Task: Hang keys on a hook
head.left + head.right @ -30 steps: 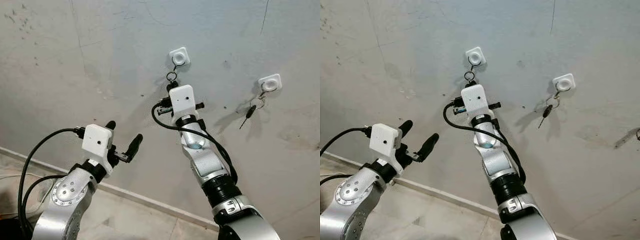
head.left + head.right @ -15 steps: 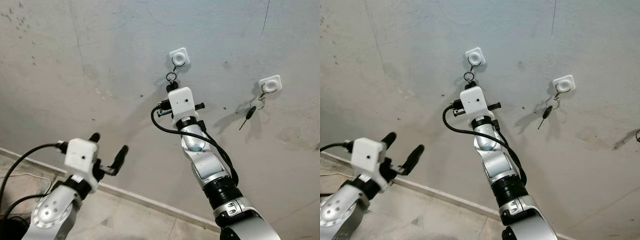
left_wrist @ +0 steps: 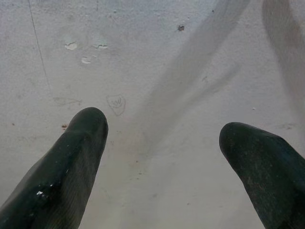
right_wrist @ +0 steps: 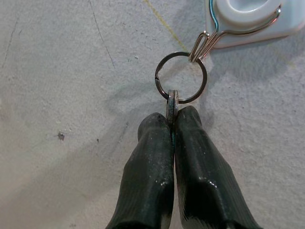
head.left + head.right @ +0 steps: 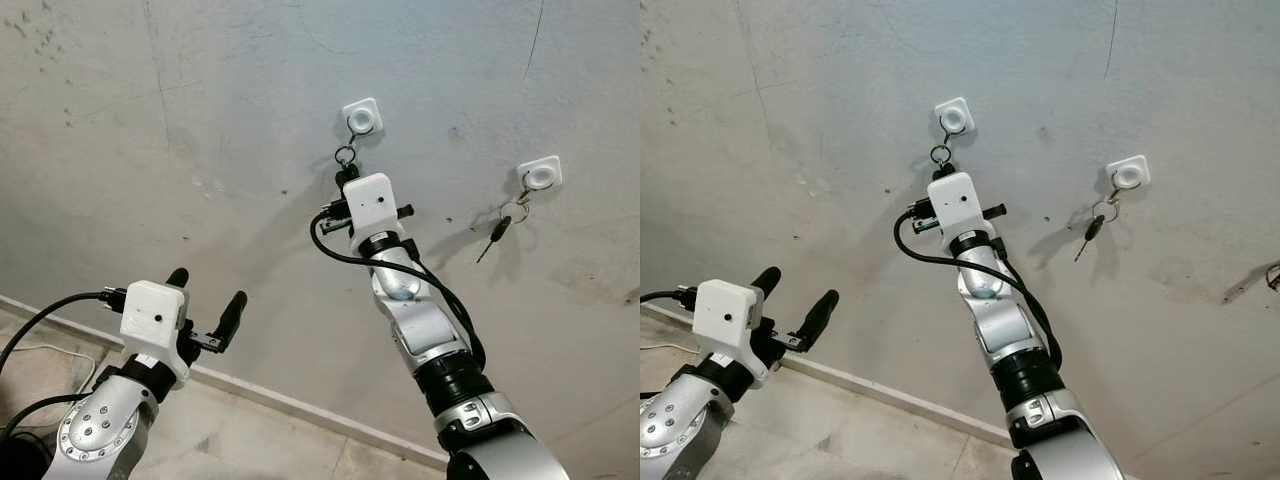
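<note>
A white hook plate (image 5: 361,117) sits on the grey wall, with a bent wire hook (image 4: 209,40) below it. A round key ring (image 4: 157,78) is threaded on that wire hook. My right gripper (image 5: 345,173) reaches up just under the hook and is shut on a small ring (image 4: 172,99) linked to the key ring, the pads (image 4: 151,129) pressed together. Any key on it is hidden by the fingers. My left gripper (image 5: 208,288) hovers low at the left near the wall, open and holding nothing; the wall shows between its fingertips (image 3: 86,126).
A second white hook plate (image 5: 540,173) to the right carries another ring with a dark key (image 5: 497,231) hanging from it. A pale baseboard (image 5: 300,405) runs along the foot of the wall above the floor. Black cables (image 5: 40,320) trail from the left arm.
My left arm has dropped lower and to the left, away from the right arm, its gripper still open. The right gripper stays shut under the hook.
</note>
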Tool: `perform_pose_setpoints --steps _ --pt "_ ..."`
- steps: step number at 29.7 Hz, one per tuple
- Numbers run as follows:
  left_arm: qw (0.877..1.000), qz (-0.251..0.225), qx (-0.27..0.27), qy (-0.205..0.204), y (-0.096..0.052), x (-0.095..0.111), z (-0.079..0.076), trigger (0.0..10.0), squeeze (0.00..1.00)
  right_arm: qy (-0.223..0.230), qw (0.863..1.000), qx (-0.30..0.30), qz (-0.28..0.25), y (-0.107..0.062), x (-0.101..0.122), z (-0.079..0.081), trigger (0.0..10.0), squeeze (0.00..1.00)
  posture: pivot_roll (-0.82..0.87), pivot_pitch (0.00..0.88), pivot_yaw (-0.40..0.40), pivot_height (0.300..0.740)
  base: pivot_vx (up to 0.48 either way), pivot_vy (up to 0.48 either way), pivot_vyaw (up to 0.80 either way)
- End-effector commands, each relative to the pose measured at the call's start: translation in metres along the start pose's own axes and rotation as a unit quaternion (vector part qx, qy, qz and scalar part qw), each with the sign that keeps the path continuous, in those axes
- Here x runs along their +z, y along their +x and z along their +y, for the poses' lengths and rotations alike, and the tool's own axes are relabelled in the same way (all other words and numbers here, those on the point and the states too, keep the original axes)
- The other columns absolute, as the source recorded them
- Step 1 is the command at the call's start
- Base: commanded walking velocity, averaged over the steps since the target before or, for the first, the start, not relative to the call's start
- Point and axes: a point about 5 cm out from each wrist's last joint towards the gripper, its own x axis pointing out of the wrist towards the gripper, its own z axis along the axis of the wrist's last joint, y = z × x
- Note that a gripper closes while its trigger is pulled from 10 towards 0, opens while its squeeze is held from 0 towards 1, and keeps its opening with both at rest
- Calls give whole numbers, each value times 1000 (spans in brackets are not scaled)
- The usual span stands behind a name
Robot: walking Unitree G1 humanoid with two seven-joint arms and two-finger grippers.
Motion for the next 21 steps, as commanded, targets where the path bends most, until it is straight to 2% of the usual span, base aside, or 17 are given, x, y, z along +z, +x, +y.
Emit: perform_pose_setpoints --steps 1,2,3,4,7,13,15,16,17,18,21 --pt "1000 -8 -7 1 2 3 -3 10000 0 3 997 8 72 -9 -28 -4 10000 0 310 64 -163 740 0 0 0" --pt "1000 -8 -7 1 2 3 -3 10000 0 4 997 9 72 -10 -28 -4 10000 0 310 64 -163 740 0 0 0" --pt "1000 -9 -7 1 2 3 -3 10000 0 6 997 9 70 -10 -27 -6 10000 537 310 65 -162 740 0 0 0" --pt "1000 -9 -8 2 3 3 -3 10000 0 7 998 12 68 -11 -27 -8 10000 1000 310 65 -162 740 0 0 0" --pt "1000 -11 -8 1 3 4 -3 10000 0 14 998 15 63 -11 -24 -10 10000 1000 308 66 -165 740 0 0 0" --pt "1000 -16 -4 2 6 5 -2 10000 0 36 999 7 13 -10 -2 -10 10000 1000 310 69 -164 740 0 0 0" --pt "1000 -16 -4 2 6 5 -2 10000 0 35 999 6 12 -10 -1 -9 10000 1000 310 69 -164 740 0 0 0" --pt "1000 -17 -5 2 6 6 -2 10000 0 36 999 6 11 -11 -1 -7 10000 953 308 70 -160 740 0 0 0" --pt "1000 -17 -5 2 7 6 -2 10000 0 36 999 7 11 -11 -1 -6 10000 953 308 70 -160 740 0 0 0" --pt "1000 -18 -6 3 8 6 -3 10000 0 38 999 15 15 -12 -2 -2 10000 0 308 70 -160 740 0 0 0" --pt "1000 -21 -9 3 10 8 -3 10000 0 44 999 14 17 -13 -3 0 10000 0 308 70 -160 740 0 0 0"
